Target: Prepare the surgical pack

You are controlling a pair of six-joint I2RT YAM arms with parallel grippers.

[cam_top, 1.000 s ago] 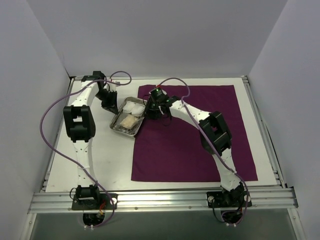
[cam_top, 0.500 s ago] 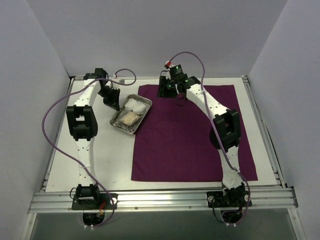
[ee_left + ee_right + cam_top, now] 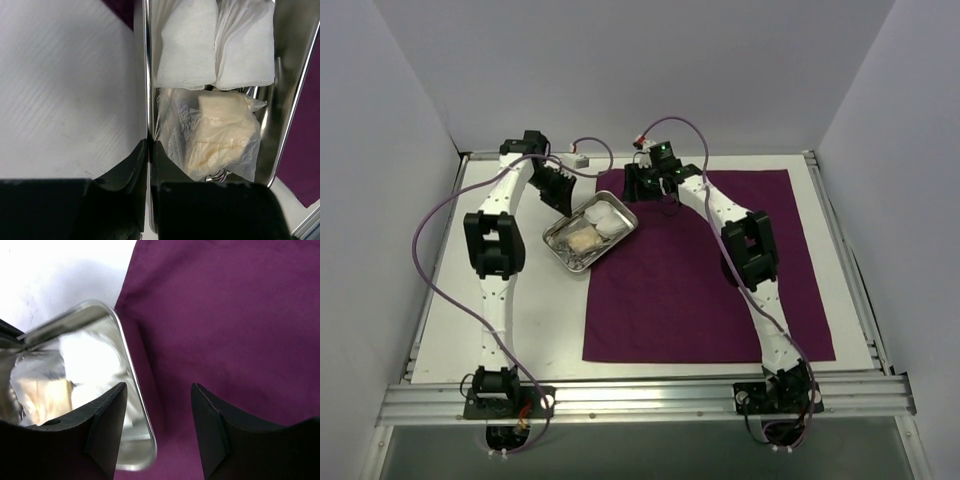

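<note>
Stainless steel forms the tray (image 3: 612, 244), which lies askew across the left edge of the dark purple cloth (image 3: 720, 290) near its far left corner. One end rests on the cloth, the other on the white table (image 3: 545, 310). The left gripper (image 3: 148, 145) is clamped on the tray's thin side wall, one finger inside and one outside. Within the tray, two white gauze pads (image 3: 187, 45) sit side by side next to a cream packet in clear wrap (image 3: 220, 135). The right gripper (image 3: 159, 390) hangs with fingers spread, holding nothing, above the tray's rounded corner and the adjoining cloth. Right of the tray, the cloth lies flat and bare to its right and near edges.
</note>
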